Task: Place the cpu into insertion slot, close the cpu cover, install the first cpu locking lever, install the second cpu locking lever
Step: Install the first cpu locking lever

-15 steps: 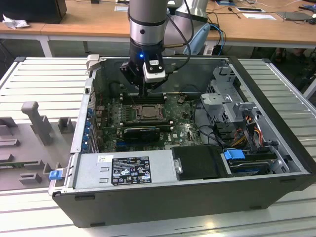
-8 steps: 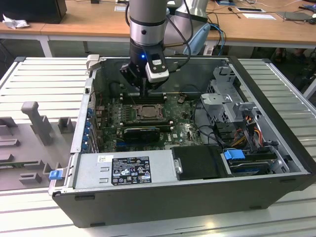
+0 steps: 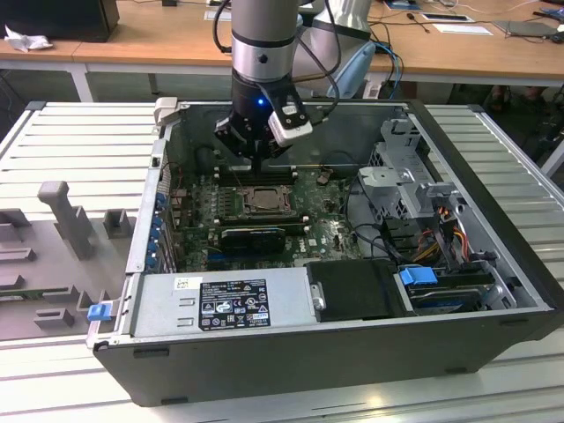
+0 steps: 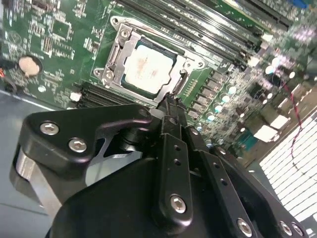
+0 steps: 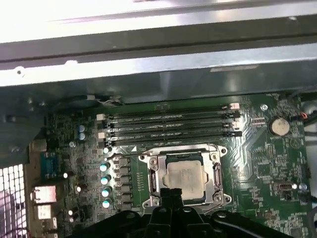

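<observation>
Green motherboard (image 5: 277,163); closed fingers (image 4: 171,106) at cpu cover (image 4: 119,54) edge.

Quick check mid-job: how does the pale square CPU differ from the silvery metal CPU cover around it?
The pale silvery-beige square cpu is a solid flat chip; the thin silvery metal cpu cover is a frame with an open square centre. The cpu is smaller and shows through that opening; the cpu cover is wider and surrounds it. The cpu's top is matt and slightly stained, while the cpu cover glints. Both lie flat, square to each other, on the green motherboard.
</observation>
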`<state>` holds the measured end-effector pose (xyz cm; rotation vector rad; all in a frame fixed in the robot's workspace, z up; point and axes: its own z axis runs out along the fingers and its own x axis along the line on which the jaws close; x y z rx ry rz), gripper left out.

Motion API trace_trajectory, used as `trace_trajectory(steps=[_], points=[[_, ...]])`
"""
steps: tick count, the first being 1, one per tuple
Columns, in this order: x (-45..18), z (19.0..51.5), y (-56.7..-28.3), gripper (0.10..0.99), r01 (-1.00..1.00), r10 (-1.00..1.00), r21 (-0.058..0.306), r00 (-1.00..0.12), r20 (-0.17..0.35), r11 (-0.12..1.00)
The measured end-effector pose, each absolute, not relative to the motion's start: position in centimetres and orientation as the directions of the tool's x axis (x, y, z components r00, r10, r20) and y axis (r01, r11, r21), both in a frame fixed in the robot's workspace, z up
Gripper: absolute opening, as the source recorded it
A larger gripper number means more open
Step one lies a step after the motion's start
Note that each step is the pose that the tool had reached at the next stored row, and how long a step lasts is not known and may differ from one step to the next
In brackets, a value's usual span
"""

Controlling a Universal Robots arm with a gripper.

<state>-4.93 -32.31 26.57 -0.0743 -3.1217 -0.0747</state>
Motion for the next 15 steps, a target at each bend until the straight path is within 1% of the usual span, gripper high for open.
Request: trace_trajectory(steps=[1,5,15], points=[[-4.9,26.6,-32.3,0.106,0.031,0.03,0.047,-0.999,0.019,0.998],[-5.0,26.5,-32.3,0.106,-0.039,-0.04,0.047,-0.999,0.019,0.998],[-7.4,26.4,-32.3,0.106,-0.048,-0.05,0.055,-0.999,0.018,0.997]])
